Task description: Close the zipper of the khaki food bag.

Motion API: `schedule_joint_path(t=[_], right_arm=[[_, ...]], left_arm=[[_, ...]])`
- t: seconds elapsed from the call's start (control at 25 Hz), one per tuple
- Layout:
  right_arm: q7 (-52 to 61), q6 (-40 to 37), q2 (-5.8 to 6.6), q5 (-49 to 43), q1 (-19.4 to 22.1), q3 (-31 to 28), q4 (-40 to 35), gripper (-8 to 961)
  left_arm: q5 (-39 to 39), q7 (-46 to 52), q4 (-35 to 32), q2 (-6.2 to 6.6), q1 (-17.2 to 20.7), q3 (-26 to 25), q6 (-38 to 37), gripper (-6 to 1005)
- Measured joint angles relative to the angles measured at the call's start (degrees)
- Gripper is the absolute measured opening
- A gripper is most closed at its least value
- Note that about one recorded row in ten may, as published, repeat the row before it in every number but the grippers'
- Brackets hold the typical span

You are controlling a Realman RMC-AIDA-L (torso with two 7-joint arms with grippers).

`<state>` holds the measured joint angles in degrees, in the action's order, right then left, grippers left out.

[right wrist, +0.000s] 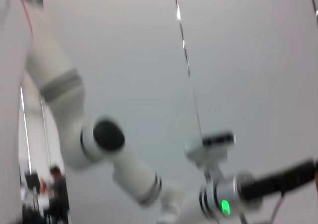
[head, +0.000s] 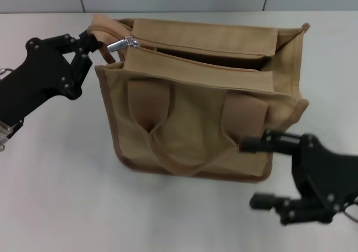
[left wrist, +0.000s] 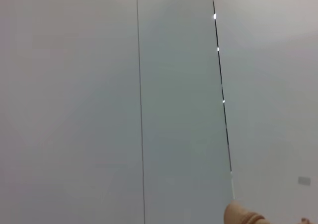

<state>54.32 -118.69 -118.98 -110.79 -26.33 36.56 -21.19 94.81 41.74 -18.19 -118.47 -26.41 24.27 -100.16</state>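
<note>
We see the khaki food bag (head: 201, 101) upright on the tabletop (head: 56, 179), its zipper (head: 190, 55) almost fully open, slider at the bag's left end. Our left pincer (head: 96, 39) clenches the bag's left end tab; our right pincer (head: 254, 171) hangs released beside its lower right corner.

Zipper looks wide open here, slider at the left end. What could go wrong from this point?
1. The left gripper pinches only the khaki food bag corner; pulling the zipper slider could tug that fabric free.
2. The right gripper is open near the bag's lower corner, far from the slider; crossing over, it may snag a handle.
</note>
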Motion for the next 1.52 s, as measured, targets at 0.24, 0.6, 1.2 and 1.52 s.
schedule_joint_path(t=[0.24,0.6,1.2,1.52], right_arm=[[19.1,0.3,0.61,10.5,-4.0,0.0,-1.2,750],[32.9,8.1,0.61,12.6,-9.2,0.0,-3.1,746],[43.2,14.2,-0.24,12.7,-17.3,2.4,-0.5,740],[47.4,20.4,-0.62,12.7,-20.2,7.4,1.4,737]], left_arm=[[-1.9,2.7,0.0,0.02,-0.7,0.0,-0.7,24],[-4.7,7.0,-0.2,0.13,-1.0,0.0,-0.7,24],[-4.7,8.8,1.1,-0.17,-3.3,0.0,-1.1,25],[-6.1,8.8,2.0,-0.27,-3.6,0.0,-1.3,25]])
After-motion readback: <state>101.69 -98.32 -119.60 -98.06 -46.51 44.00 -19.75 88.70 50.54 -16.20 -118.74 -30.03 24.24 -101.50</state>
